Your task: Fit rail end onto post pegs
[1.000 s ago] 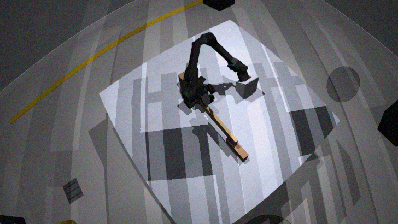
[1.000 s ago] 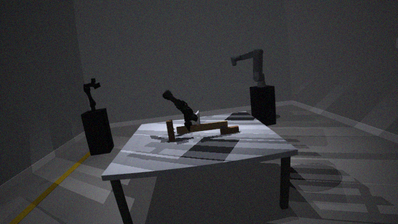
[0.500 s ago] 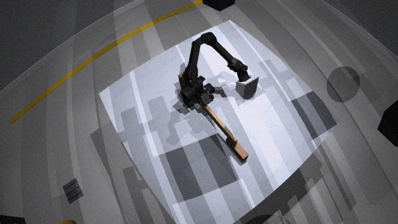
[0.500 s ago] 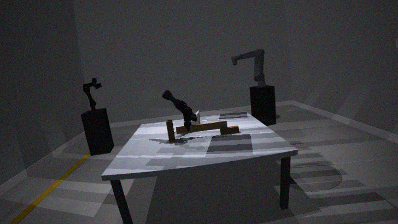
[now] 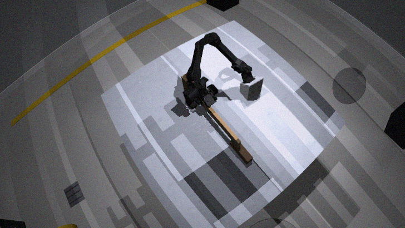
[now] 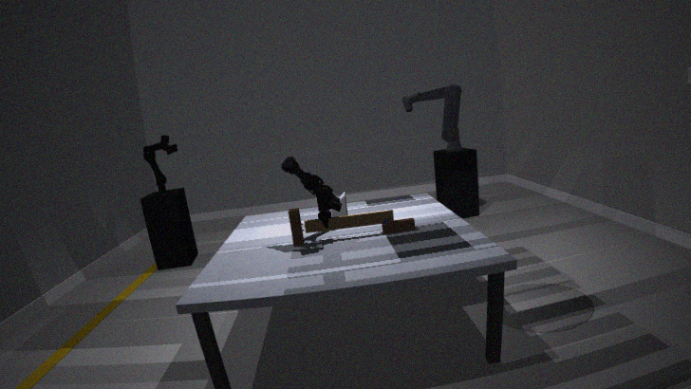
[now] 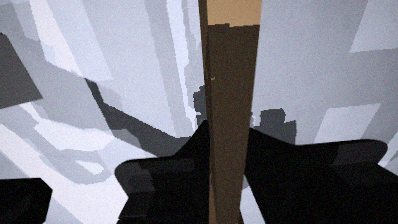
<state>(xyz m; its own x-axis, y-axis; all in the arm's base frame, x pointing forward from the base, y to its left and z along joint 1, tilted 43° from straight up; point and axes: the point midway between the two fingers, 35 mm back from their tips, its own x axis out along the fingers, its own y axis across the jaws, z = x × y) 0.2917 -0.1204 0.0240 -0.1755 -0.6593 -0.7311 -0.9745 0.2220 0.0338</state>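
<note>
From where I stand, the short wooden post rises upright at the left end of the table, with a narrow gap between it and the near end of the long wooden rail. Just right of that gap, the gripper is nearly shut, its fingers clamped on the rail's two sides. The rail runs to the right, its far end at the low wooden block.
</note>
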